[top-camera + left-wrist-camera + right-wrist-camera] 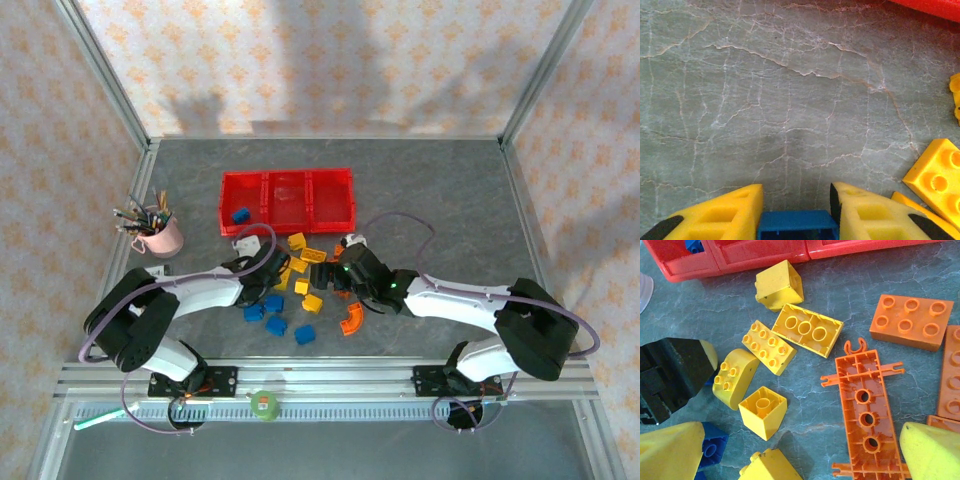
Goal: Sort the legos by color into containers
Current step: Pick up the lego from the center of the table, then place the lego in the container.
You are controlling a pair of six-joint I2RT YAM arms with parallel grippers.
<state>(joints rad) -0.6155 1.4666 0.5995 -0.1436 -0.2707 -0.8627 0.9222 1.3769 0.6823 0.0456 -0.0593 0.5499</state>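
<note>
Your left pincer (796, 189) is clamped on a small blue plastic brick (797, 225), bottom centre. Your right pincer (804, 427) gapes wide over scattered yellow and orange plastic bricks (762, 412). The red translucent three-bin tray (332, 200) sits upper centre, with a second blue brick (240, 214) in its left bin.

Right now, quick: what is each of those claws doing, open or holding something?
Left gripper: closed on a blue lego brick.
Right gripper: open, holding nothing, above an orange piece.

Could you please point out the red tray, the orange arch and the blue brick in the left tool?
red tray (287, 198): top view, middle bin's floor.
orange arch (352, 319): top view, curved middle.
blue brick (796, 222): left wrist view, top face.
</note>
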